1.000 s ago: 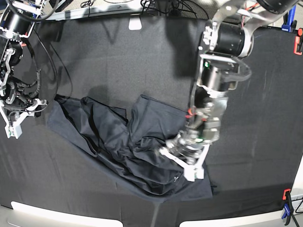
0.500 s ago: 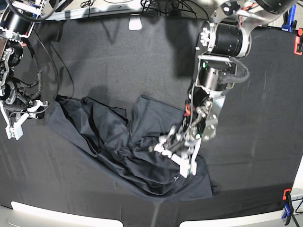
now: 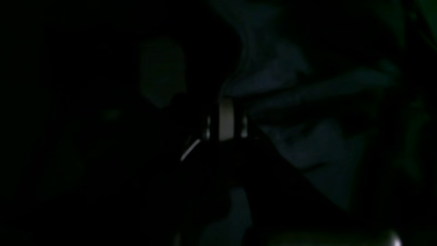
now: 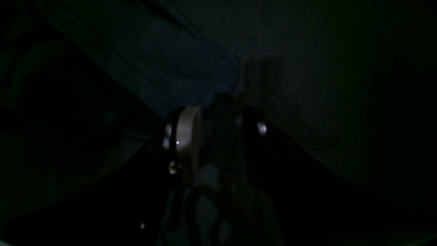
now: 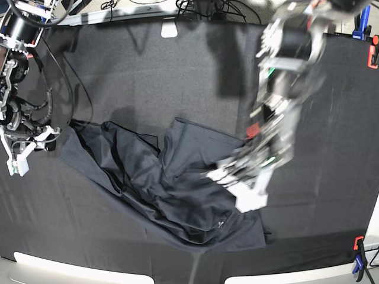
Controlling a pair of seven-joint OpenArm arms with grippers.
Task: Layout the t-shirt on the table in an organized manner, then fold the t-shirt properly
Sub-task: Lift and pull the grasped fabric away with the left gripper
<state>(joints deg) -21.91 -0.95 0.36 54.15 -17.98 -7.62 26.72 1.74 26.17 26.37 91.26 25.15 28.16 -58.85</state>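
T-shirt (image 5: 172, 183) is still bunched: a crumpled heap lying diagonally across the front-centre of the tabletop (image 5: 136, 71), ridged folds through the middle, one edge running out toward the right-arm side, bottom corner near the front edge. Nothing is laid flat yet, so the step in hand is judged to be layout, not folding.

Left gripper (image 5: 234, 177) is down on the heap's raised edge, motion-blurred in the base view. In the left wrist view the jaws are seen closed together with dark fabric (image 3: 307, 102) bunched right at the tips; a pinch of cloth is judged likely, but the picture is too dark for that to be confirmed.

Right gripper (image 5: 18, 157) is parked at the far end of the garment, just beside its corner, jaws partly apart, nothing held. In the right wrist view a flap of the shirt (image 4: 191, 75) lies just ahead of the fingers.

Next move, as judged: the pinched edge needs to be lifted and drawn outward, with the opposite corner anchored or taken by the right gripper, so the body is spread out. Risk: only the top layer is caught and the heap is dragged.
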